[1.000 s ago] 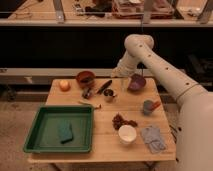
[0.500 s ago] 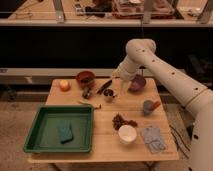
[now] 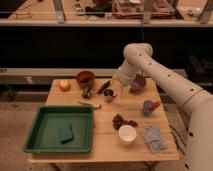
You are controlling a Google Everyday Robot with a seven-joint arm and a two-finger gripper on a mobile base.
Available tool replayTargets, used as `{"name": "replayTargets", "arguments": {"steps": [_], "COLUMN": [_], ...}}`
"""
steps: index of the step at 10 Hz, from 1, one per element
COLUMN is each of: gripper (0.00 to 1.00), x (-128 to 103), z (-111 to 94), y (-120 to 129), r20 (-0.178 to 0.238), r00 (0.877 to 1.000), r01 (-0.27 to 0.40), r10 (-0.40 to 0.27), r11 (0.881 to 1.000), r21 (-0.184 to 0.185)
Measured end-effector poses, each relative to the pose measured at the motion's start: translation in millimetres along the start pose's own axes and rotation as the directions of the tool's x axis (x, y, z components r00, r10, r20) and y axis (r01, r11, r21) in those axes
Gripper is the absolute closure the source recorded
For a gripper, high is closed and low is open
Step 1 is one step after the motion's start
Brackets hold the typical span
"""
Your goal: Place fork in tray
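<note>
The green tray [image 3: 36, 131] lies at the table's front left with a dark green sponge [image 3: 65, 133] inside. The fork [image 3: 90, 105], thin and grey, lies flat on the wood just beyond the tray's far right corner. My gripper [image 3: 112, 91] hangs well above the middle back of the table, right of and a little behind the fork, close to a small dark cup [image 3: 108, 95]. A black-handled utensil [image 3: 103, 87] lies just left of the gripper. The gripper holds nothing that I can see.
At the back stand an orange [image 3: 64, 85], a brown bowl [image 3: 85, 77] and a purple bowl [image 3: 138, 83]. A blue cup [image 3: 148, 106], a brown cluster [image 3: 122, 121], a white bowl [image 3: 127, 134] and a grey cloth [image 3: 153, 139] sit on the right.
The arm has barely moved, the gripper staying between the purple bowl and the small dark cup and black-handled utensil. The fork and tray have not moved.
</note>
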Motion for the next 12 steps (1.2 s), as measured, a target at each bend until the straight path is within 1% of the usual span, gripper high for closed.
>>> {"name": "replayTargets", "arguments": {"steps": [3, 4, 5, 6, 8, 10, 12], "gripper": [0.36, 0.42, 0.52, 0.6, 0.82, 0.98, 1.0], "x": [7.6, 7.9, 7.0, 6.0, 2.4, 1.1, -6.9], "z": [24.8, 30.9, 34.2, 35.8, 43.0, 46.3, 50.3], "y": [17.3, 21.7, 24.5, 25.9, 25.6, 22.3, 13.7], "r20": [0.012, 0.03, 0.044, 0.052, 0.086, 0.1, 0.107], "r00": [1.0, 0.999, 0.999, 0.999, 0.995, 0.993, 0.99], "r01": [-0.017, -0.012, 0.0, 0.013, 0.045, 0.062, 0.087], "r10": [0.017, 0.012, -0.001, -0.014, -0.049, -0.068, -0.094], "r11": [1.0, 1.0, 1.0, 1.0, 0.998, 0.996, 0.994], "r21": [-0.006, 0.003, 0.013, 0.024, 0.049, 0.062, 0.068]}}
